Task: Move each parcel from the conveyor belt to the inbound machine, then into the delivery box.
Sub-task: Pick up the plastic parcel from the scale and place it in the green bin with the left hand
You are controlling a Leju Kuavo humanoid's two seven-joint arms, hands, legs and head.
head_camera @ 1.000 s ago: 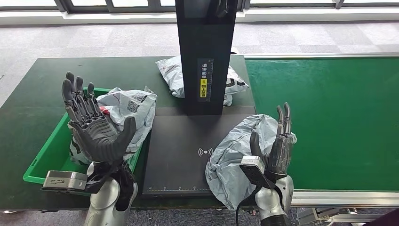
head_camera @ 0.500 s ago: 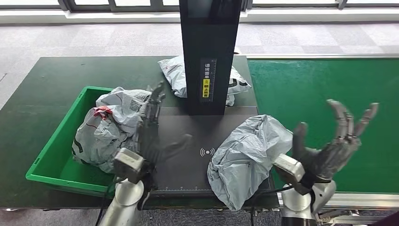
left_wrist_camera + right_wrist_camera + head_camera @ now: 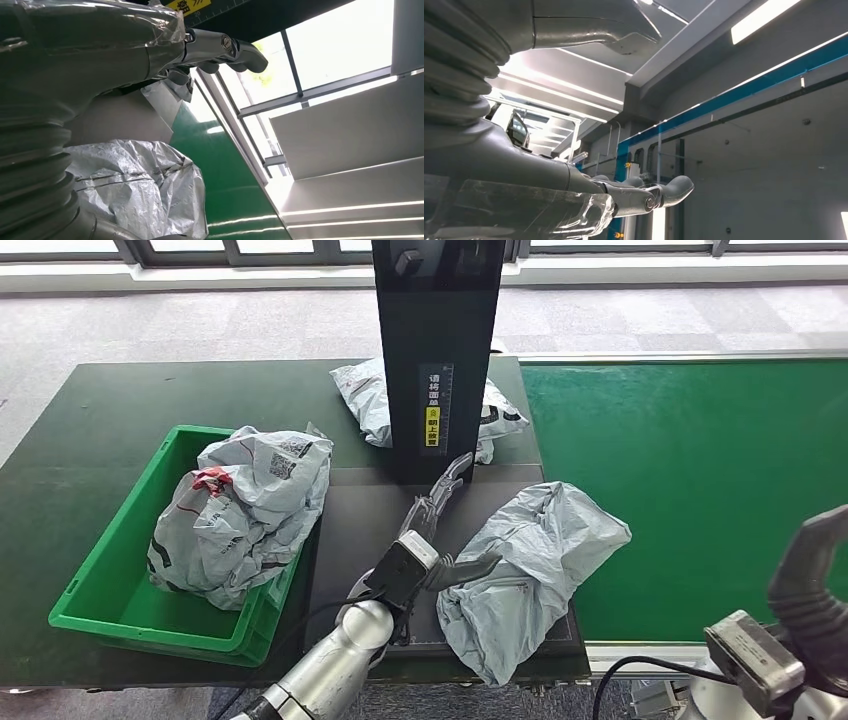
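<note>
A crumpled grey parcel (image 3: 545,545) lies on the right part of the inbound machine's black plate (image 3: 365,530), hanging over its right edge toward the green conveyor belt (image 3: 700,470). My left hand (image 3: 432,528) reaches across the plate with fingers stretched out flat. Its thumb lies against the parcel's left side and it holds nothing. The left wrist view has the same parcel (image 3: 145,190) under the hand's fingers (image 3: 225,47). My right hand (image 3: 812,585) is raised at the lower right, off the belt's near edge and apart from the parcel. Its fingers (image 3: 644,196) are spread and hold nothing.
A green delivery box (image 3: 110,575) on the left holds two grey parcels (image 3: 245,505). The machine's black column (image 3: 436,350) rises behind the plate, with another parcel (image 3: 365,400) lying behind it. All of this stands on a dark green table (image 3: 90,430).
My left hand has swung from beside the box across the plate to the parcel's left side. My right hand has moved away from the parcel's right side and pulled back to the lower right.
</note>
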